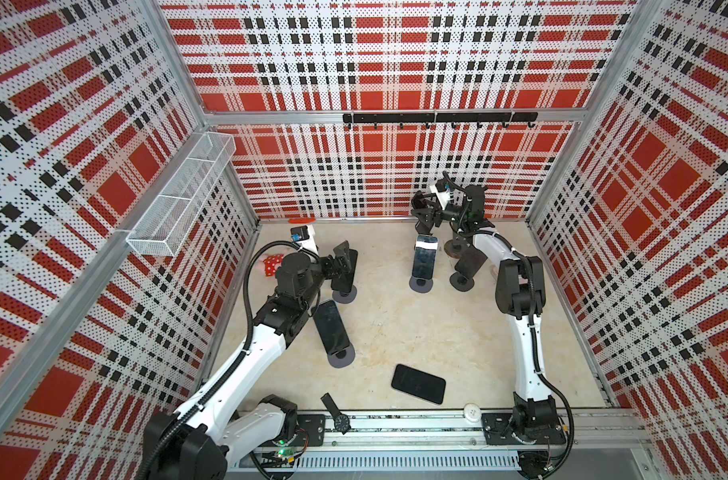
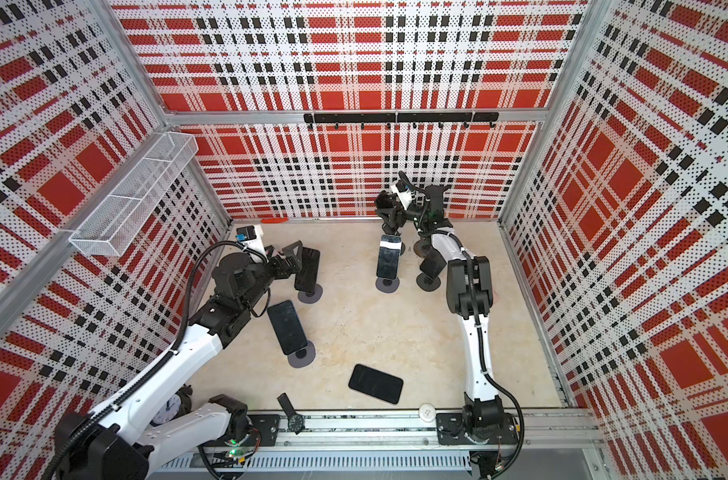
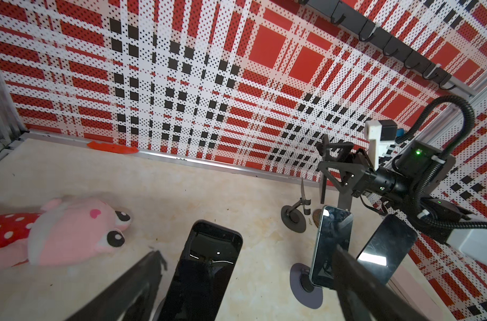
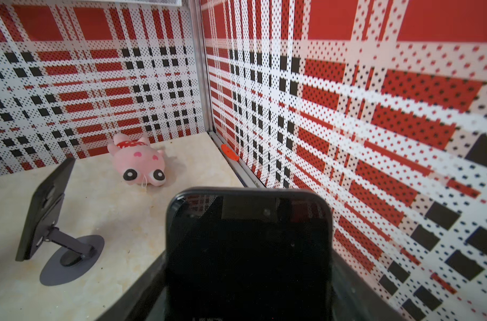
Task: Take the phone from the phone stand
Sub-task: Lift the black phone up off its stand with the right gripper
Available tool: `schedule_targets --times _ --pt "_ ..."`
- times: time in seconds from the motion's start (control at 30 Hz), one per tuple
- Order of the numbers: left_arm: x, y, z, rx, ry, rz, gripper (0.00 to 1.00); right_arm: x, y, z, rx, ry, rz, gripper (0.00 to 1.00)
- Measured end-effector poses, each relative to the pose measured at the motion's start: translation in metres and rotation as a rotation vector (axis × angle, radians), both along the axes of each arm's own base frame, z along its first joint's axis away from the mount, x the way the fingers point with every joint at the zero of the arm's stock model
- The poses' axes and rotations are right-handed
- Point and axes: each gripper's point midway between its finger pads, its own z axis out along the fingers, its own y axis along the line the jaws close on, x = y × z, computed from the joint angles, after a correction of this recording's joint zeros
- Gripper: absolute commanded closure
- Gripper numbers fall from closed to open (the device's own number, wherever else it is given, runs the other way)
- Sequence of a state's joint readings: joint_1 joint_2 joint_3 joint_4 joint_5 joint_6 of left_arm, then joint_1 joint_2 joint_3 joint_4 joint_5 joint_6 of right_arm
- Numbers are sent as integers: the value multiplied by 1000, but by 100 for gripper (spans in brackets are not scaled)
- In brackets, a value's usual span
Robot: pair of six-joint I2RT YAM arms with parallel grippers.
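Note:
A dark phone (image 1: 424, 257) (image 2: 388, 257) (image 4: 247, 244) leans upright at the back, right of centre, over the round base of its phone stand (image 1: 420, 285). My right gripper (image 1: 425, 224) reaches in level from the right to the phone and is shut on its two side edges. In the right wrist view the phone fills the gap between the fingers. My left gripper (image 1: 340, 258) (image 3: 247, 280) stands wide open at the back left. It is held above another phone (image 3: 206, 264) on its stand (image 1: 345, 293) without touching it.
Another phone on a stand (image 1: 331, 328) sits by the left forearm. One more (image 1: 470, 266) stands right of the gripped phone. A loose phone (image 1: 418, 383) lies flat near the front, beside a wristwatch (image 1: 337, 415). A pink plush toy (image 3: 70, 236) lies at the back left.

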State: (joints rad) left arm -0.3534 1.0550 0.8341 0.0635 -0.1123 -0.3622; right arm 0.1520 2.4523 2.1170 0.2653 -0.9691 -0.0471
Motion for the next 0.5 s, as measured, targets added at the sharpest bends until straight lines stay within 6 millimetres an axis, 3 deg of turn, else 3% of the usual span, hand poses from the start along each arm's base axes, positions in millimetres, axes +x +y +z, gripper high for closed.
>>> schedule_targets --times 0.23,0.5 --pt "-4 6 -4 4 10 11 2 -9 1 26 58 -12 27 26" --pt "-13 13 5 -2 -7 21 2 -37 1 63 113 -30 72 26"
